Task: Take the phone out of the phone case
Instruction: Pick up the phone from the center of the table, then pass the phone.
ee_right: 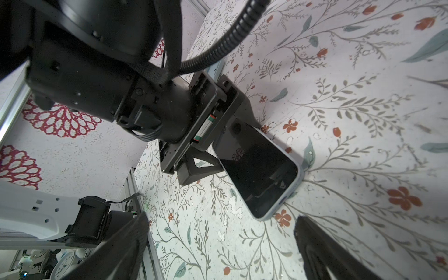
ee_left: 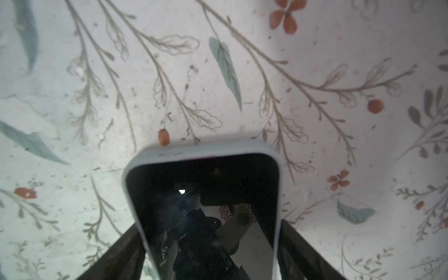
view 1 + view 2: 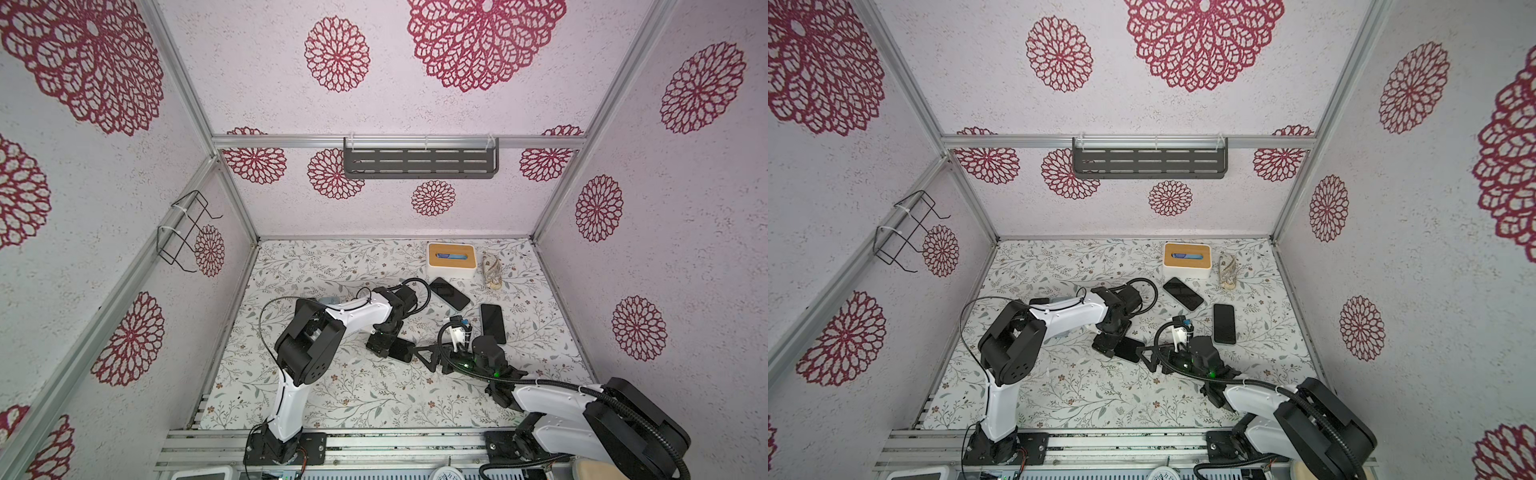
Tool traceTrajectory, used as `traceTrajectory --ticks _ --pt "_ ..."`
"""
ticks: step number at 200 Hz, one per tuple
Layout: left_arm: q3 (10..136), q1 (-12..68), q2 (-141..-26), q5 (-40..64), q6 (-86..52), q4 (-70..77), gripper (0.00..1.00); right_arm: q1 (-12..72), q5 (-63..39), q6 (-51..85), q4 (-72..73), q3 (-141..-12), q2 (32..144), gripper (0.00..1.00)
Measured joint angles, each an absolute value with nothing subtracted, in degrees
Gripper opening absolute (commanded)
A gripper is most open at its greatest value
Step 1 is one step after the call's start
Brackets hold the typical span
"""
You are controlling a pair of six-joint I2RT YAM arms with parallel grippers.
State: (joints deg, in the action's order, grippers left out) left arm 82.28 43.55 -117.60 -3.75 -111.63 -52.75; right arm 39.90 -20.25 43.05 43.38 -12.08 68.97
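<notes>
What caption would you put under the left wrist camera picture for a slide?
The left gripper straddles a phone in its pale case on the flowered table.

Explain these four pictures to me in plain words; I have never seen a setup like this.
The machine is two white-and-black robot arms, the left arm and the right arm, standing at the edge of a flower-patterned table. Two pictures look down from overhead, side by side; the other two come from a camera on each arm's wrist. On the table lie a dark phone in a pale grey case, two more dark phones, a white box with a wooden top and a beige bundle. The left pincer straddles the cased phone's long sides; whether it presses them, I cannot tell. The right pincer stands open and empty near the phone's free end.
</notes>
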Motion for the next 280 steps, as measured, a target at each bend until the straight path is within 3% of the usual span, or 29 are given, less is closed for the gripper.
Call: traceTrajectory --ticks 45,84,194,239,280 --pt "79.42 43.57 -115.48 -3.75 -111.68 -49.84 0.62 39.88 -20.23 43.09 43.59 -11.57 69.43 0.98" --pt "76.01 43.79 -112.84 -4.1 -111.44 -46.3 0.58 39.88 -20.14 44.62 46.09 -11.33 72.47 0.98" --pt "68.97 44.16 -107.59 -4.27 -109.19 -38.04 0.56 39.51 -19.92 51.35 57.91 -11.84 87.83 0.9" --pt "68.25 44.25 -107.18 -3.49 -107.57 -36.14 0.56 39.51 -21.47 53.23 62.48 -15.68 95.22 0.75" --pt "66.78 44.31 -105.27 -3.33 -106.52 -34.68 0.56 39.46 -22.83 55.35 65.32 -17.04 98.7 0.43"
